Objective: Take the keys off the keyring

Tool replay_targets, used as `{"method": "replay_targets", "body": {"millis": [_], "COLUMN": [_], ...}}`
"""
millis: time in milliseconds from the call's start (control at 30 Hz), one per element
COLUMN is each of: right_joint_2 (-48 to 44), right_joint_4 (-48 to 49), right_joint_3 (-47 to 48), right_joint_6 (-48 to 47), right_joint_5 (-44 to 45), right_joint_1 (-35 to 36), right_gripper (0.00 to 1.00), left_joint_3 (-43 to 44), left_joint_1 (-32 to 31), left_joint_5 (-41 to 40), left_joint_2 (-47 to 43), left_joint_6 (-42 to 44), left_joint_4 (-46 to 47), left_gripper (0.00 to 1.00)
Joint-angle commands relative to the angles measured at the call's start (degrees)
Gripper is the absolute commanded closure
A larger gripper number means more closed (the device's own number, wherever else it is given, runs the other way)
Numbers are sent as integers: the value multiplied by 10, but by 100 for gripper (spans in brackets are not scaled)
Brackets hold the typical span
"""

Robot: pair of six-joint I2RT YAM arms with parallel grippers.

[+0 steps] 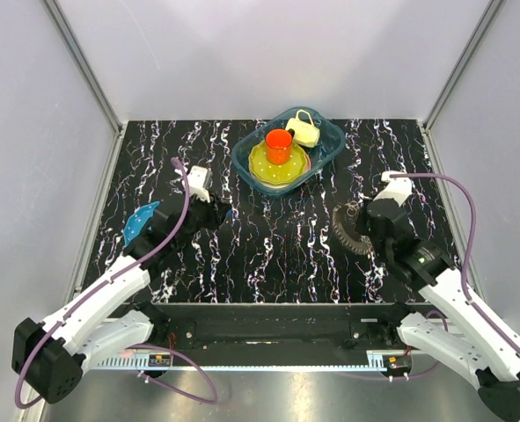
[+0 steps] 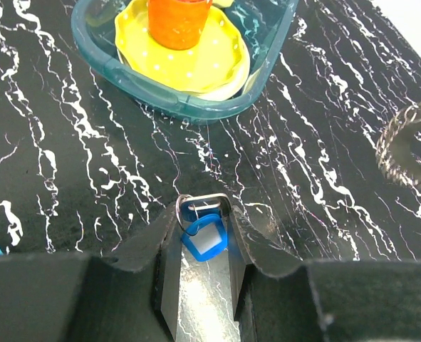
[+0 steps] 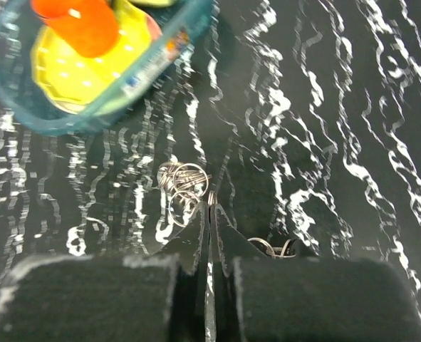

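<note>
The keyring point(image 1: 351, 230) lies right of the table's middle, fringed with small grey keys point(image 1: 345, 239); part of it shows at the right edge of the left wrist view point(image 2: 404, 145). My right gripper point(image 1: 366, 229) is shut on its thin wire point(image 3: 209, 197), and a bunch of small metal rings point(image 3: 182, 182) hangs just left of the tips point(image 3: 209, 208). My left gripper point(image 1: 223, 211) is over the table's left half, well apart from the keyring, and is shut on a blue-headed key point(image 2: 205, 238) with a small split ring and a silver loop point(image 2: 211, 201).
A teal tub point(image 1: 330, 149) at the back centre holds a yellow plate point(image 1: 261, 167), an orange cup point(image 1: 279, 145) and a pale yellow teapot point(image 1: 304, 129). A blue round disc point(image 1: 138, 223) lies near the left edge beside my left arm. The table is black marble-patterned.
</note>
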Motion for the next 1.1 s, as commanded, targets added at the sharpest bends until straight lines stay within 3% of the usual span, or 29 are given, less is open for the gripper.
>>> {"method": "replay_targets", "body": {"millis": [0, 100, 233, 400, 533, 700, 767, 867, 900, 967, 1067], "right_joint_2": [35, 64, 105, 172, 217, 251, 251, 239, 234, 213, 185], "right_joint_4": [1, 62, 160, 219, 241, 252, 246, 235, 229, 212, 203], "right_joint_3": [-25, -34, -34, -13, -52, -135, -148, -141, -136, -117, -103], "right_joint_6": [70, 30, -45, -121, -65, 45, 64, 66, 66, 58, 45], "right_joint_5": [62, 57, -27, -62, -159, -198, -191, -199, -204, -218, -273], "right_joint_1": [-40, -112, -199, -252, -253, -252, -252, -252, -252, -252, -252], "right_gripper": [100, 100, 100, 100, 100, 99, 93, 72, 60, 51, 20], "left_joint_3": [-9, 0, 32, 42, 43, 41, 42, 39, 42, 68, 90], "left_joint_1": [5, 30, 58, 80, 91, 104, 107, 116, 119, 125, 138], "left_joint_5": [-16, 5, 28, 45, 58, 64, 69, 98, 99, 97, 103], "left_joint_2": [14, 46, 96, 158, 195, 218, 225, 233, 237, 256, 281], "left_joint_6": [-27, -46, -62, -68, -79, -84, -86, -93, -92, -84, -87], "left_joint_4": [23, 41, 53, 83, 99, 103, 104, 128, 128, 113, 95], "left_gripper": [100, 100, 100, 100, 100, 100, 100, 100, 100, 100, 100]}}
